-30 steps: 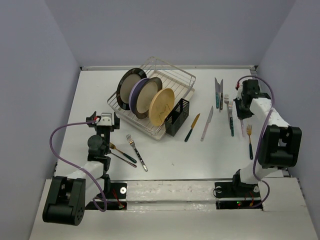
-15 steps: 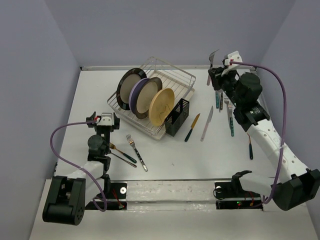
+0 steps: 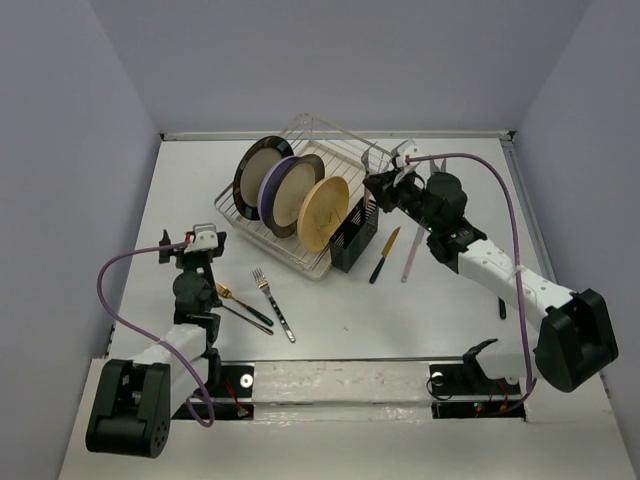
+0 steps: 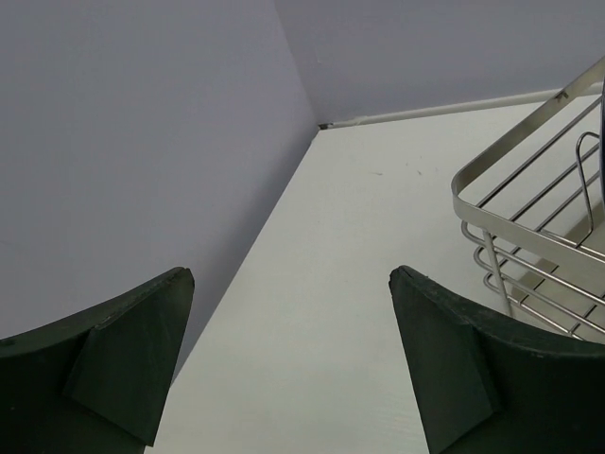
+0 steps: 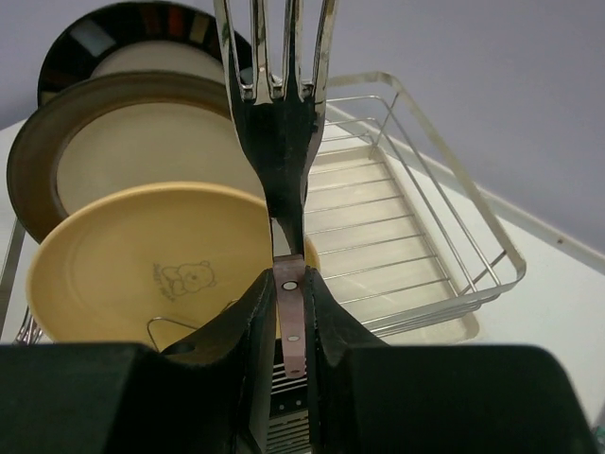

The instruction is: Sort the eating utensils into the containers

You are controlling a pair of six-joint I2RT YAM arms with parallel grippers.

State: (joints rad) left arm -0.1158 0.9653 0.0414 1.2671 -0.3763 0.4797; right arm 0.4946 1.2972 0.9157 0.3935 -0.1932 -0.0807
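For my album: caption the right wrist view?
Right end effector grips a fork before three plates in a rack.

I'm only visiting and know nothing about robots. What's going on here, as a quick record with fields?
Right gripper: shut on a fork, tines up
Left gripper: open, holding nothing
Held fork's place: close by the black cutlery holder, not in it
Dish rack: four plates standing on edge
Loose on table: silver fork near left arm; two knives right of the holder
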